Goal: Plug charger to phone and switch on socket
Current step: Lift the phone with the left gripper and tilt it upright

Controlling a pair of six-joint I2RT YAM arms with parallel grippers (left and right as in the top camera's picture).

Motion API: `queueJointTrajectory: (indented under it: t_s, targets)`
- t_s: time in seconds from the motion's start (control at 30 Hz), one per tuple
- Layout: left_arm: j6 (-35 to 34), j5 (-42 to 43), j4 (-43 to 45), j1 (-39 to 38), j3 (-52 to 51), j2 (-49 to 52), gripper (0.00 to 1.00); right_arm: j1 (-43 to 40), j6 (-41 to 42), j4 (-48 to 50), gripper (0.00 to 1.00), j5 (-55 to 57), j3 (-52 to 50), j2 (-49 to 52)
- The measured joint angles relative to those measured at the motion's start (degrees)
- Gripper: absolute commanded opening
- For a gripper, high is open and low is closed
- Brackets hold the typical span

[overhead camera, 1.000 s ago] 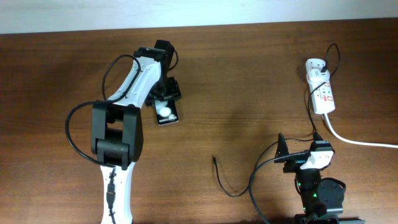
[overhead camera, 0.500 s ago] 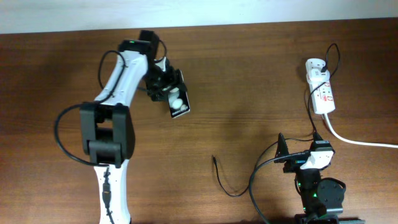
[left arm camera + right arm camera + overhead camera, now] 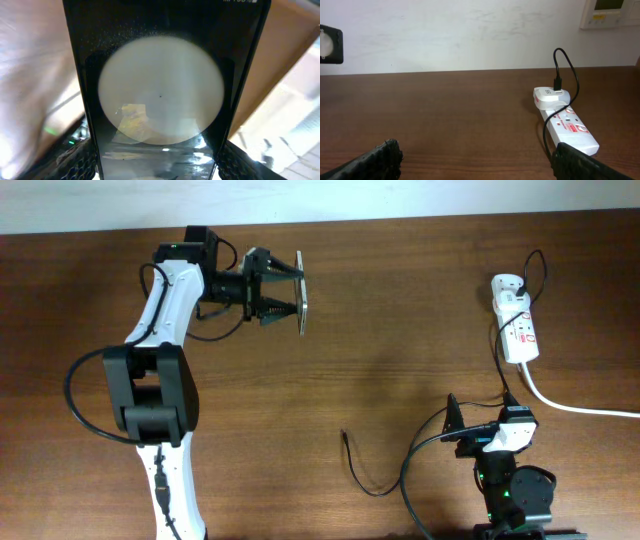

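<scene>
Red markings on the socket (image 3: 519, 329) are too small to read.

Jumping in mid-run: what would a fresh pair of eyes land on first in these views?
The left tool grips the phone at far centre, turned on edge, and its glossy face fills the left wrist view. The charger curls loose at near centre, with its plug tip lying free on the table. Its other end is plugged in at the socket at far right.

Even, bright light; round white disc on the close, blurred phone (image 3: 160, 100)
</scene>
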Motion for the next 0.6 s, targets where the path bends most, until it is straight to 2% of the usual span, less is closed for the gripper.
queueJointTrajectory:
  t_s: [0.13, 0.3, 0.47, 0.6]
  targets:
    - [-9.5, 3.3, 0.0, 0.0, 0.0, 0.0, 0.00, 0.0, 0.0, 0.0, 0.99, 0.0, 0.0, 0.0]
    - [-17.3, 3.5, 0.0, 0.0, 0.0, 0.0, 0.00, 0.0, 0.0, 0.0, 0.99, 0.0, 0.0, 0.0]
    - [-22.3, 3.7, 0.0, 0.0, 0.0, 0.0, 0.00, 0.0, 0.0, 0.0, 0.99, 0.0, 0.0, 0.0]
    - [-23.5, 3.7, 0.0, 0.0, 0.0, 0.0, 0.00, 0.0, 0.0, 0.0, 0.99, 0.0, 0.0, 0.0]
